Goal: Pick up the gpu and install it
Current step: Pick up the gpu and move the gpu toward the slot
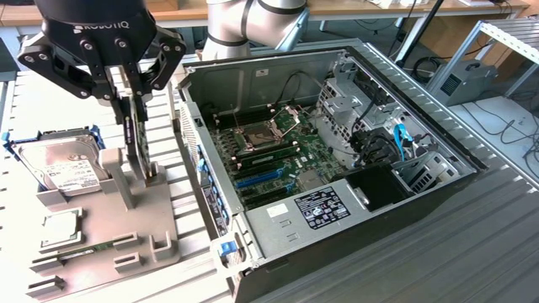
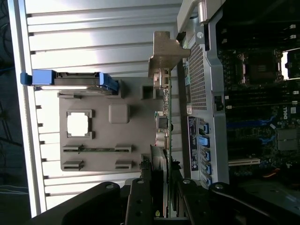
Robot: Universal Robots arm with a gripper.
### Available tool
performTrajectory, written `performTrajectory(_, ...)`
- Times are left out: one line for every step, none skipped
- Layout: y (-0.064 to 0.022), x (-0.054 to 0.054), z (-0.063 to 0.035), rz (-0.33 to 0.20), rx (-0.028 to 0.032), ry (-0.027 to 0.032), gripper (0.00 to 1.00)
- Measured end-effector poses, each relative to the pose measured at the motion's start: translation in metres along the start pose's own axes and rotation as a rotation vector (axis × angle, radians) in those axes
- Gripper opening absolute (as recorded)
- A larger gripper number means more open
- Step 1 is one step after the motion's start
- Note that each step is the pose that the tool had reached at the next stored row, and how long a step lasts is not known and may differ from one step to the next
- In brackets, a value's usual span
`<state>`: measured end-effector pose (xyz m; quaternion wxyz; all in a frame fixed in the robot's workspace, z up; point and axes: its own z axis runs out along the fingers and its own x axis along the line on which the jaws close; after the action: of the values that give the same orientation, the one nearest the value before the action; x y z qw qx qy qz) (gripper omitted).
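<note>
The gpu (image 1: 135,136) stands on edge, a thin dark card with a green board, at the upright posts of the grey parts holder (image 1: 101,221). My gripper (image 1: 132,88) comes down from above and is shut on the card's upper edge, one finger on each side. In the wrist view the gpu (image 2: 165,117) shows edge-on, its silver end bracket (image 2: 166,54) at the far end and my gripper (image 2: 161,187) clamped on the near end. Whether its lower edge still rests in the holder (image 2: 108,140) I cannot tell.
The open computer case (image 1: 404,95) lies to the exterior view's right, its motherboard (image 1: 269,158) and blue slots (image 1: 257,178) exposed. On the holder sit a hard drive (image 1: 63,161) in blue rails, a square processor (image 1: 63,227) and a memory stick (image 1: 84,252).
</note>
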<state>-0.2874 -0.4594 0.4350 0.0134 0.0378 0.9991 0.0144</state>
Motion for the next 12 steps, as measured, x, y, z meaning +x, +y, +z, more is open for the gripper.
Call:
performTrajectory(0.0, -0.0006, 0.0, 0.0, 0.0, -0.0001, 0.26)
performTrajectory(0.0001, -0.0013, 0.0, 0.0, 0.0001, 0.0, 0.26)
performTrajectory(0.0001, -0.0021, 0.0001, 0.0, 0.0, 0.0, 0.26)
performTrajectory(0.0002, -0.0028, 0.0001, 0.0, 0.0, 0.0, 0.26)
performTrajectory(0.0003, -0.0034, 0.0001, 0.0, 0.0, 0.0, 0.26)
performTrajectory(0.0003, -0.0041, 0.0001, 0.0, 0.0, 0.0, 0.26)
performTrajectory(0.0004, -0.0049, 0.0001, 0.0, 0.0, 0.0, 0.26)
performTrajectory(0.0004, -0.0058, 0.0001, 0.0, 0.0, 0.0, 0.26)
performTrajectory(0.0005, -0.0064, 0.0002, 0.0, 0.0, 0.0, 0.26)
performTrajectory(0.0005, -0.0072, 0.0002, 0.0, 0.0001, -0.0001, 0.26)
performTrajectory(0.0006, -0.008, 0.0002, 0.0, 0.0001, 0.0, 0.26)
performTrajectory(0.0007, -0.0093, 0.0002, 0.0, 0.0001, 0.0, 0.26)
